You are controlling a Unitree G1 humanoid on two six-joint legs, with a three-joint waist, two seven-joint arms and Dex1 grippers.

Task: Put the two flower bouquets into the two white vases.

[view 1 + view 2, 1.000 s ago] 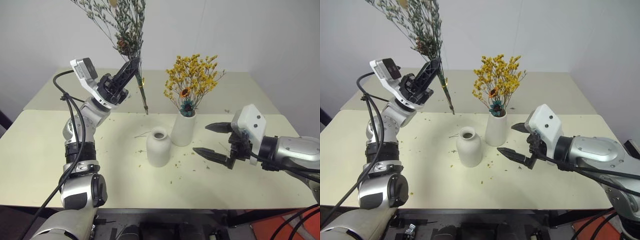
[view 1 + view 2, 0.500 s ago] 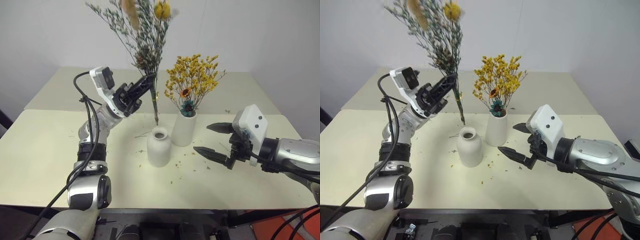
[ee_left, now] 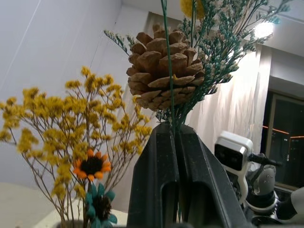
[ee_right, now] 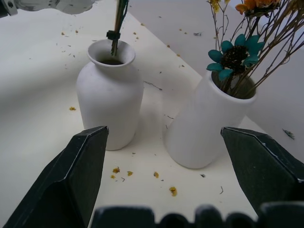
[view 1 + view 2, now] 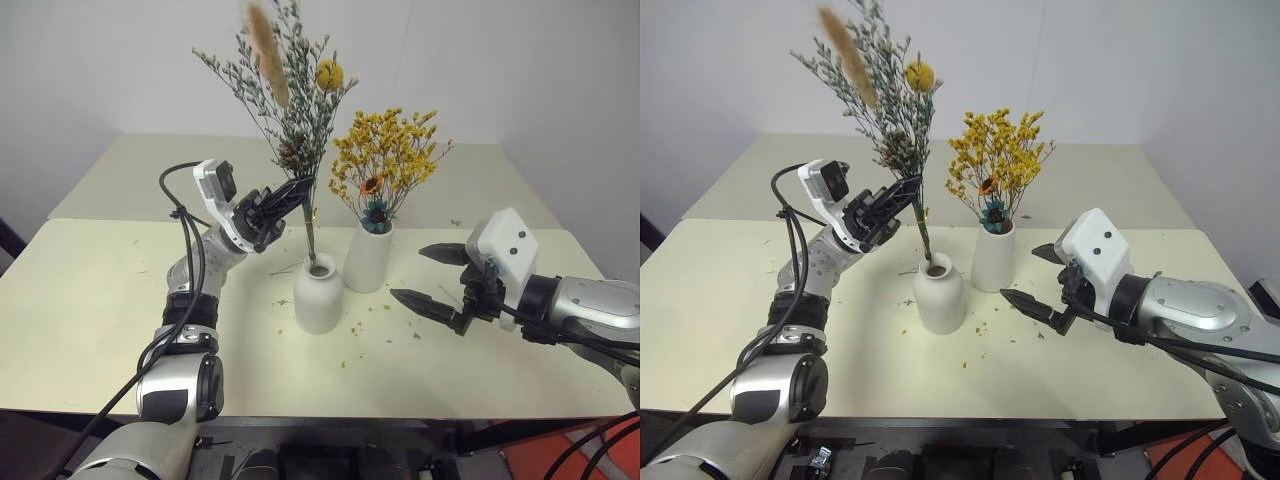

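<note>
Item one: grey-green bouquet (image 5: 290,95), sprigs with a tan plume, a yellow ball bloom and a pine cone. Held near the base of its foliage by the left gripper (image 5: 296,188), fingers clamped together on the stems. Long axis close to upright, tilted slightly. Stem ends sit right at the mouth of the bottle-shaped vase (image 5: 318,294); the right wrist view shows the tied stem tips just inside the rim.

Item two: bottle-shaped white vase, rounded body, narrow neck, standing on the cream surface (image 5: 90,300) below and slightly right of the left gripper's fingers. The coming move, by my reading, turns on this: the stems slant down to the right from the fingers into the narrow opening, so the bunch needs to move right and straighten as it descends, axis brought in line with the neck.

Item three: yellow-orange bouquet (image 5: 385,160), with small sunflower and teal bloom, already standing in the other white vase (image 5: 367,258), just beside the first.

Item four: right gripper (image 5: 432,277), fingers spread wide apart, holding nothing, level with the vases and off to their side. The left arm is plainly the nearer.

Loose crumbs (image 5: 380,310) scattered about the vases.
</note>
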